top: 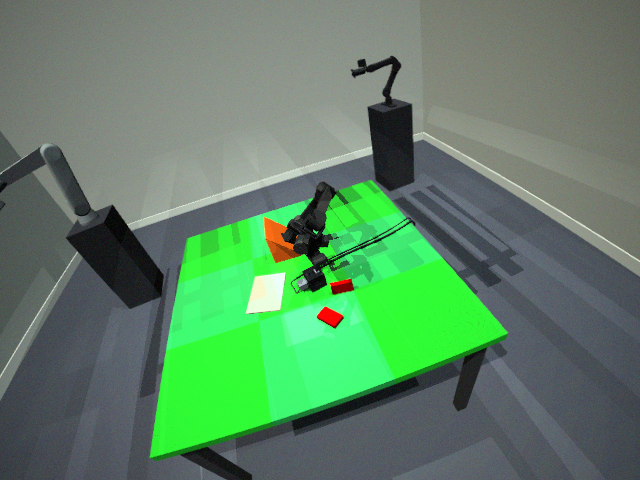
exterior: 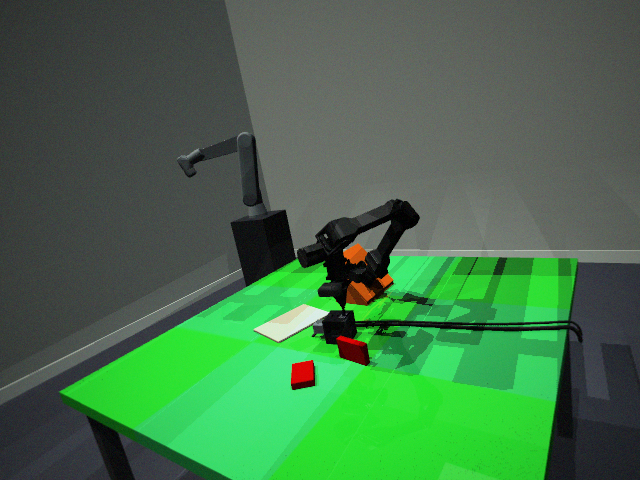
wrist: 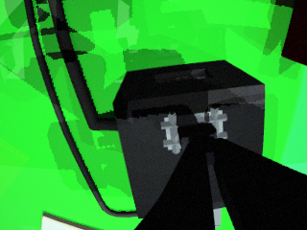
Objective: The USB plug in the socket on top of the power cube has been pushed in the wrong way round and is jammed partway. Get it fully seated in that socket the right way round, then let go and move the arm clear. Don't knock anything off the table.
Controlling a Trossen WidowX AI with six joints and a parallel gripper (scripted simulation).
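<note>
The black power cube (top: 316,280) (exterior: 338,329) (wrist: 139,163) sits on the green table. In the wrist view, pale grey metal pieces (wrist: 171,136) flank the socket on its top, on both sides of the fingertips. My gripper (top: 315,267) (exterior: 343,310) (wrist: 205,151) points down at the cube's top and is shut on the USB plug. The dark fingers hide most of the plug. How deep the plug sits and which way round it is cannot be told.
Black cables (top: 372,241) (exterior: 465,326) (wrist: 77,86) run from the cube over the table's edge. A pale grey block (top: 302,283) (exterior: 318,326) is at its side. Two red blocks (top: 330,317) (exterior: 353,350), a white sheet (top: 266,294) (exterior: 291,323) and an orange object (top: 276,242) (exterior: 356,254) stand nearby.
</note>
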